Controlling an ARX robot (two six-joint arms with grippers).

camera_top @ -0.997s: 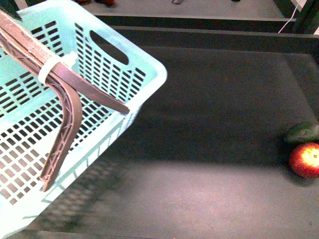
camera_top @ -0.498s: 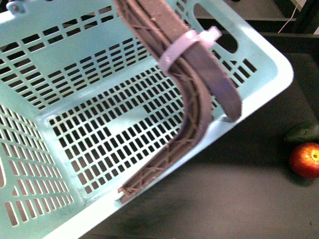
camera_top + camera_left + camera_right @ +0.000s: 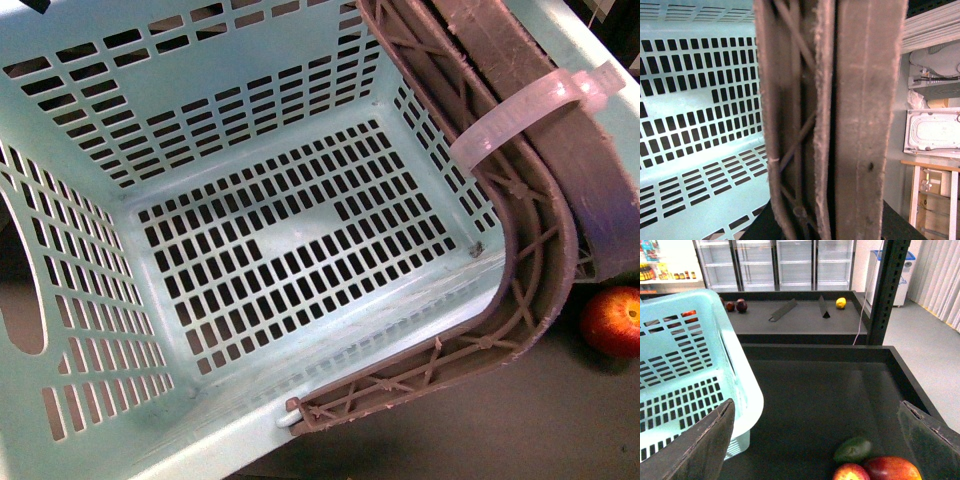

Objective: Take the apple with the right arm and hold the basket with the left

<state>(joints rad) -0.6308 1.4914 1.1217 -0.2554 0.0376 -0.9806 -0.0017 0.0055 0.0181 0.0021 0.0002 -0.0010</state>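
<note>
Swung right to fill the front view, the basket (image 3: 250, 100) nears the unpicked apple (image 3: 612, 320) as the right gripper (image 3: 816, 407) hangs spread; the left gripper holds the basket by its handle.

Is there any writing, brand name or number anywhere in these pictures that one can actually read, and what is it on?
Nothing can be read in any view.
Basket, its handle, the zip tie and the apple: no print shows.
Bottles on the far shelf, right wrist view: the labels are too small and blurred to read.
</note>
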